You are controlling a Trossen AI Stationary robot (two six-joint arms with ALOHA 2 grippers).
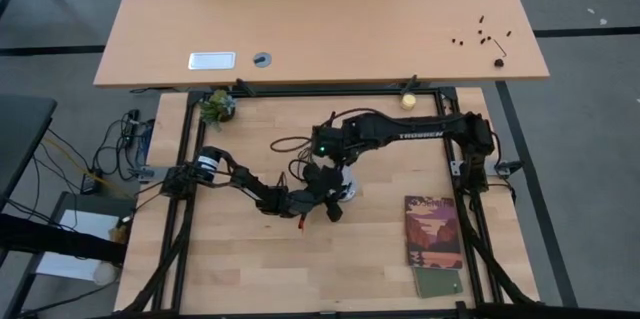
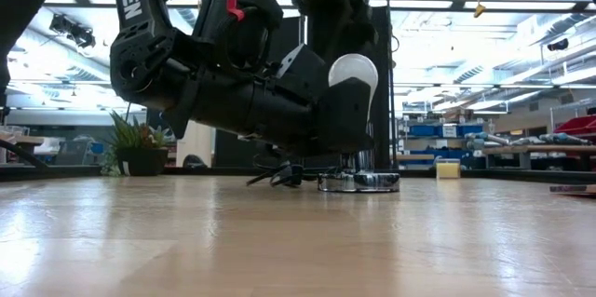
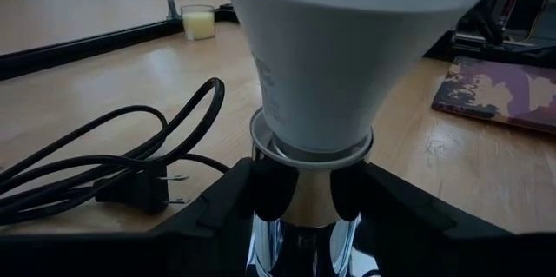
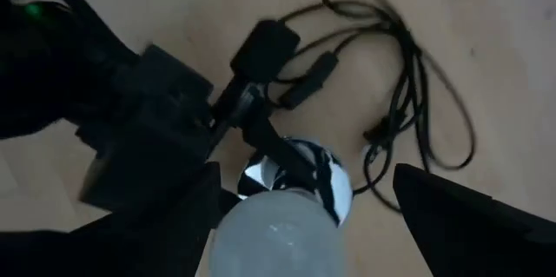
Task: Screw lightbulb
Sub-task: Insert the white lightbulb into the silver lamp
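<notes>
The white lightbulb [image 3: 347, 51] stands upright with its base in the silver socket [image 2: 358, 182], which rests on its round foot near the middle of the table. My left gripper [image 3: 300, 199] reaches in low from the table's left and is shut on the socket. My right gripper [image 4: 304, 186] hangs open above the bulb [image 4: 274, 238], pointing steeply down, with a finger on either side of the bulb and clear of it. In the high view both grippers [image 1: 325, 199] [image 1: 335, 159] crowd over the socket. My left gripper pinches the socket's shiny neck [image 3: 300, 216] between its two fingers, just under the collar that rings the bulb's base. The fingers come in nearly level from the table's left. The socket stands upright with its foot on the table.
The socket's black cord and plug [image 3: 130, 186] lie in loops on the far side. A booklet [image 1: 432, 231] and a green card [image 1: 438, 282] lie at the near right. A small plant [image 1: 216, 107] and a yellowish thing [image 1: 408, 100] stand at the far edge.
</notes>
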